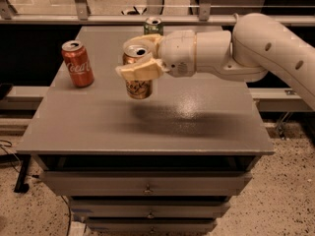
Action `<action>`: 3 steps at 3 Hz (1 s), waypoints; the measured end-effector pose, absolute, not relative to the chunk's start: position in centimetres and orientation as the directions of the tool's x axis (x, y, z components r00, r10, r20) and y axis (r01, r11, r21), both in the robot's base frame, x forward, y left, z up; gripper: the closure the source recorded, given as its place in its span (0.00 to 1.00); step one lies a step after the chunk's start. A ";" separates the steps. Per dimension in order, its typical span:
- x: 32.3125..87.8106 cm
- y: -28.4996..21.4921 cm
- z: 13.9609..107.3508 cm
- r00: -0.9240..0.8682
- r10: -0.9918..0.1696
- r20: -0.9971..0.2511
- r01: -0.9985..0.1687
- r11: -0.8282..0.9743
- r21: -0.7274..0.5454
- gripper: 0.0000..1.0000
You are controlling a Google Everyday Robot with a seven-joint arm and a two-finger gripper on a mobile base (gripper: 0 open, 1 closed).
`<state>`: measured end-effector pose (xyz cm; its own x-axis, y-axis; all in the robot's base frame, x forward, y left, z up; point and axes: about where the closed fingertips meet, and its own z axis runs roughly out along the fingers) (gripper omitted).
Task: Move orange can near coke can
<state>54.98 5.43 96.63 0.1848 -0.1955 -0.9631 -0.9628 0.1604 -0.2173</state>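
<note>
1. Nearest: a stack of grey drawers (147,186) under the table, with small handles at the middle of each front. A speckled floor (290,191) shows on either side.
2. The grey table (197,117) has a dark shadow (162,114) on its middle, just below and right of the held can.
3. The orange can (139,88) is near the table's middle, slightly left. It is upright and looks raised clear of the top.
4. The gripper (140,58) comes in from the right. Its fingers (135,72) are clamped on the orange can, one across the near side and one at the far side by the rim.
5. The pale arm (246,48) runs right from the gripper and off the right edge, covering part of the table's far right.
6. The coke can (78,64) stands upright on the table, left of the orange can and a little farther back. The two are apart, with a stretch of table top between them.
7. The green can (153,24) is at the far edge, directly behind the gripper. Only its top shows above the far finger.
8. Farthest: a metal rail (98,18) runs along behind the table.
</note>
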 end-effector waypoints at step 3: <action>59.0 17.2 96.1 0.334 -0.192 -0.923 -0.931 0.087 -0.355 1.00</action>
